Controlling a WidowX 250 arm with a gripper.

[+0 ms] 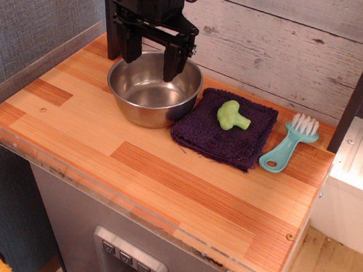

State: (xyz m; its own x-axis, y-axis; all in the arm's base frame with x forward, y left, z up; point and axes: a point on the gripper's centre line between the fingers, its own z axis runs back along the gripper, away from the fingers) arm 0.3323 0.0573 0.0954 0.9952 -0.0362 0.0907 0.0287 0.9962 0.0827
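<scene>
Fingers (pixel 133 49) apart, empty, hung over bowl (pixel 153 91) at upper left of frame, tips level with its rim. Risked striking rim and skidding bowl toward cloth (pixel 198 134) and broccoli (pixel 232 116). Brush (pixel 289 142) lay right.

No readable text, labels, brands, numbers or signs anywhere in view.

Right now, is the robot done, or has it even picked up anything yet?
Nothing looks picked up. The gripper hangs open above the metal bowl, and the bowl has nothing in it. The green broccoli toy lies on the purple cloth beside the bowl, and the teal brush lies on the wooden counter.
</scene>
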